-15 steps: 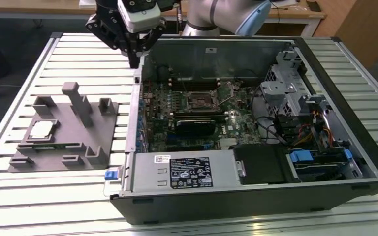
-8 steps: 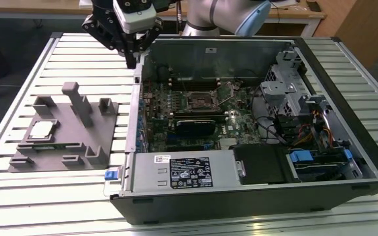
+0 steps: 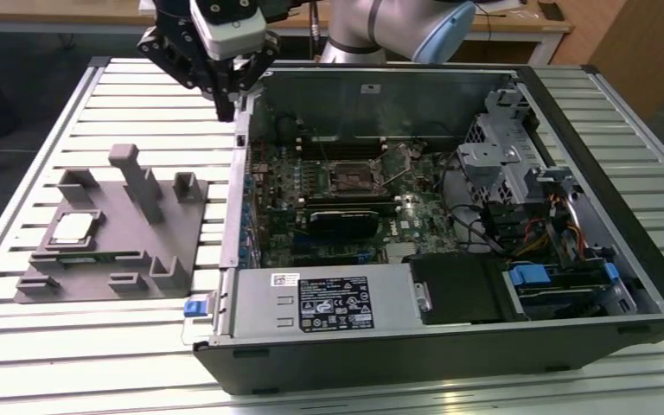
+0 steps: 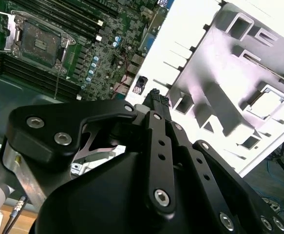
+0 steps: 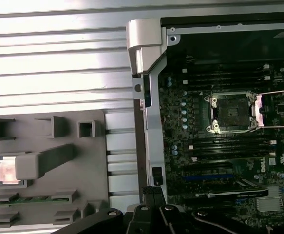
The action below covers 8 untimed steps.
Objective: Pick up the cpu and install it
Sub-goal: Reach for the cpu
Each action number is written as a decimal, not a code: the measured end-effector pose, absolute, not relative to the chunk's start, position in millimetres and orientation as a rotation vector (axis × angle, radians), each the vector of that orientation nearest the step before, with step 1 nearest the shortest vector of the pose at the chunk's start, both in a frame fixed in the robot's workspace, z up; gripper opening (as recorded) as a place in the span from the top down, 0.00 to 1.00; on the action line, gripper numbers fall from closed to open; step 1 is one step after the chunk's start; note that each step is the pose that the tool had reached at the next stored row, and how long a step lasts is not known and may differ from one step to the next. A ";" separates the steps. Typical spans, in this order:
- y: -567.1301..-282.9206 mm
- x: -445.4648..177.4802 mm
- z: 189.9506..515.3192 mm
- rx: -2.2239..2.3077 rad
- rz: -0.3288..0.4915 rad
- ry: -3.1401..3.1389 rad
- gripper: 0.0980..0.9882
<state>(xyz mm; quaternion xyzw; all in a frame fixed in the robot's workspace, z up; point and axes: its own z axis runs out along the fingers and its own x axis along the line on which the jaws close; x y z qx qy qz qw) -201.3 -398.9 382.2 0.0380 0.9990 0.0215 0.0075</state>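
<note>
The cpu (image 3: 75, 227), a small pale square chip, lies in a recess of the grey fixture (image 3: 124, 259) at the exterior view's left. It also shows in both wrist views, as cpu (image 4: 268, 105) and as cpu (image 5: 6, 170) partly behind an upright block. My gripper (image 3: 229, 111) hangs above the table beside the case's back corner, well away from the chip. Its fingers (image 4: 154, 105) meet at the tip with nothing between them. The motherboard socket (image 5: 229, 112) sits bare, its metal lid (image 5: 278, 109) swung open.
The open computer case (image 3: 609, 285) lies on its side on the slatted metal table (image 3: 32, 346). Its upright side wall (image 3: 239, 199) stands between fixture and motherboard. A drive cage (image 3: 505, 147), cables and a power supply (image 3: 321, 298) crowd the case interior.
</note>
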 end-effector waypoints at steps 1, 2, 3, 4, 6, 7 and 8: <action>-398.9 -202.0 382.1 0.119 0.067 3.124 0.99; -398.9 -202.7 382.0 0.119 0.067 3.124 0.99; -398.9 -203.4 381.8 0.119 0.067 3.124 0.99; -398.9 -204.2 381.7 0.119 0.067 3.124 0.99; -398.9 -205.8 381.6 0.119 0.067 3.124 0.99; -398.9 -206.5 381.5 0.119 0.067 3.124 0.99; -398.9 -207.3 381.4 0.119 0.067 3.124 0.99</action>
